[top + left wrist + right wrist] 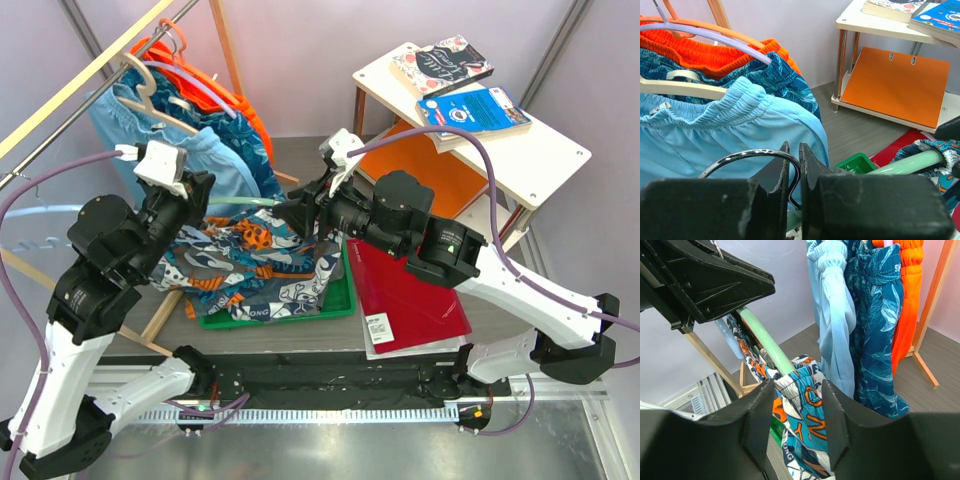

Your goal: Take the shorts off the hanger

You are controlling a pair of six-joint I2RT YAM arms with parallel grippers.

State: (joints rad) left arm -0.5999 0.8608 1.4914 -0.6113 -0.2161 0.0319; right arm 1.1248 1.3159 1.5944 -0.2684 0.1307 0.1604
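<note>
The printed shorts (250,265), blue, orange and white, hang from a pale green hanger (245,203) and spill down into a green tray (345,300). My left gripper (195,195) is shut on the hanger's chrome hook (740,156), which passes between its jaws (794,147). My right gripper (297,212) is open at the hanger's other end. In the right wrist view its fingers (799,390) stand either side of the shorts' waistband (807,407), where it wraps the green hanger arm (765,342). No grey shorts show.
A wooden rack at the back left holds light blue shorts (215,160), dark teal shorts (785,82) and orange shorts (250,115) on other hangers. A red folder (410,295) lies right of the tray. A white side table (540,150) with books stands back right, with an orange board (440,175) under it.
</note>
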